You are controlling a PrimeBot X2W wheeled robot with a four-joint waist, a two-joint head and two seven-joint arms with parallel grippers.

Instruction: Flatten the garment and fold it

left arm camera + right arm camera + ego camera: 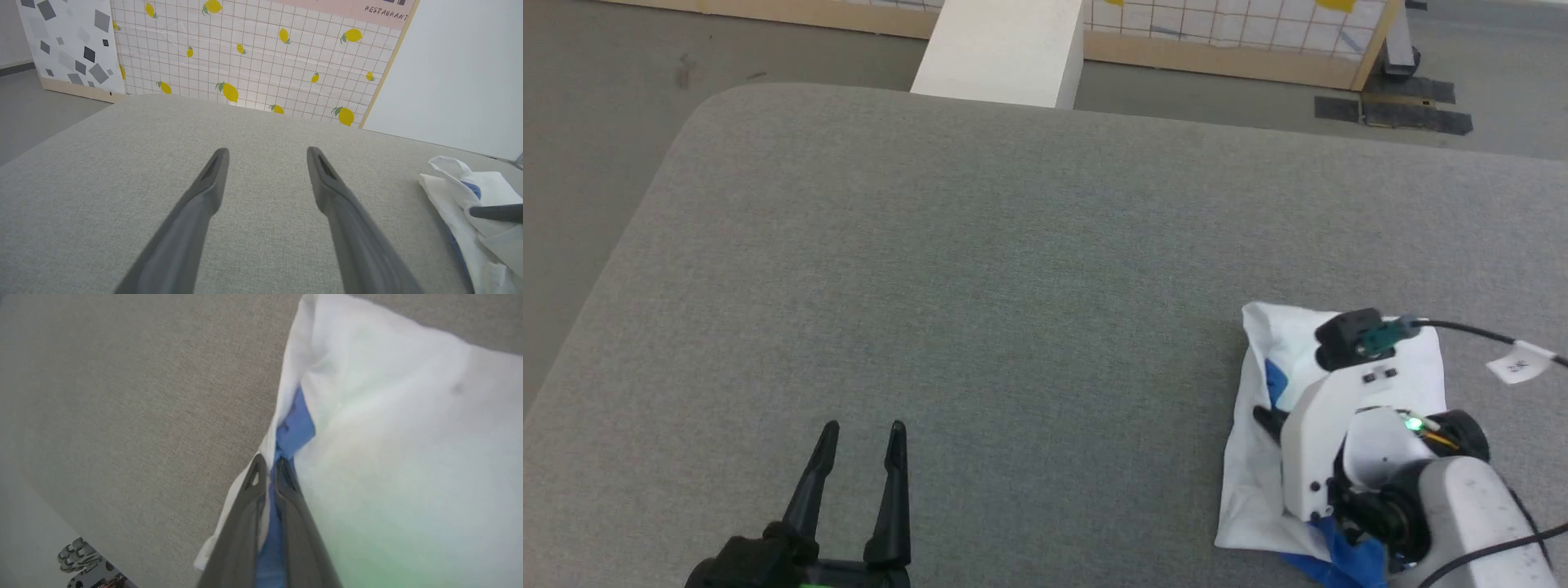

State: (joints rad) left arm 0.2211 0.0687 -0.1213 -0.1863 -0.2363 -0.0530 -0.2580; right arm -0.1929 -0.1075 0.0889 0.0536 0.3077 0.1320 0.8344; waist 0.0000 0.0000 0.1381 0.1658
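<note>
The garment point(1262, 457) is a white shirt with blue parts, bunched in a folded heap at the right front of the grey table point(1013, 269). My right gripper point(269, 463) is shut on the garment point(388, 437), pinching layers of white and blue cloth at its left edge. In the head view the right wrist point(1331, 433) sits on top of the heap and hides much of it. My left gripper point(862, 437) hovers open over bare table at the front left, well apart from the cloth. The left wrist view shows its spread fingers point(212, 175) and the garment point(457, 188) off to the right.
A white box point(1005, 49) stands past the table's far edge. Behind it runs a lemon-patterned panel point(253, 53) with a wooden frame. The table's rounded left corner point(711, 106) drops to grey floor. A cable with a tag point(1515, 363) trails from the right wrist.
</note>
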